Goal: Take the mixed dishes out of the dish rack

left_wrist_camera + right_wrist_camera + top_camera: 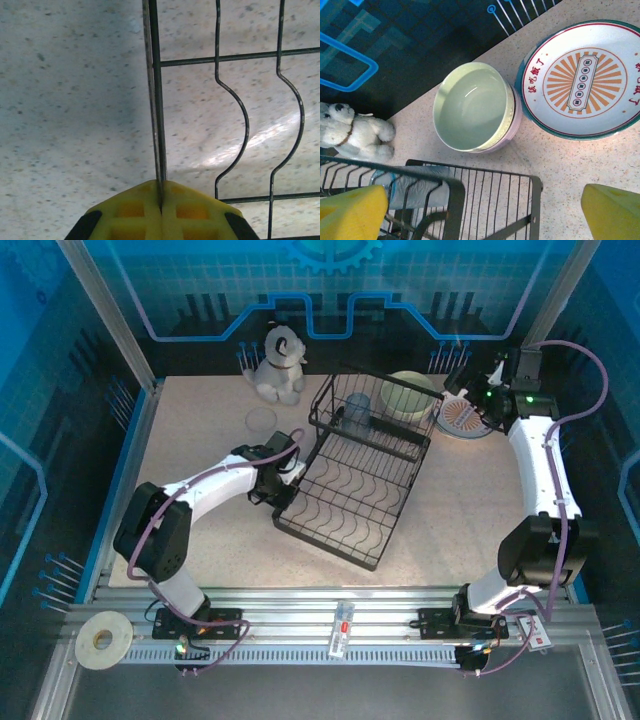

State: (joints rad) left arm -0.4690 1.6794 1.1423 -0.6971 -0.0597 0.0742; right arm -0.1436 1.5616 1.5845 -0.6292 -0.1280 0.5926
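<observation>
**Speckled surface (60, 100), dish rack (325, 545) pinned by one wire: ways this goes sideways**

Nearest first: the left claw (161, 197) is clamped tight on the thin wire along the dish rack's left edge. My guess is it's bracing the rack. With such a skinny wire it could slip out, or yank the whole rack askew.

Further in, the clear tumbler (415, 187) sits in the rack's raised basket, and I can't tell if it's upright. The right claw (480, 215) hangs beyond that basket's far corner, spread wide with nothing in it. Going down, it could snag a basket wire, and ribbed glass is probably slick.

Just beyond the rack, the green bowl (472, 107) nested in the lavender bowl (512, 132) and the orange-patterned plate (582, 80) are close enough to get bumped.
</observation>
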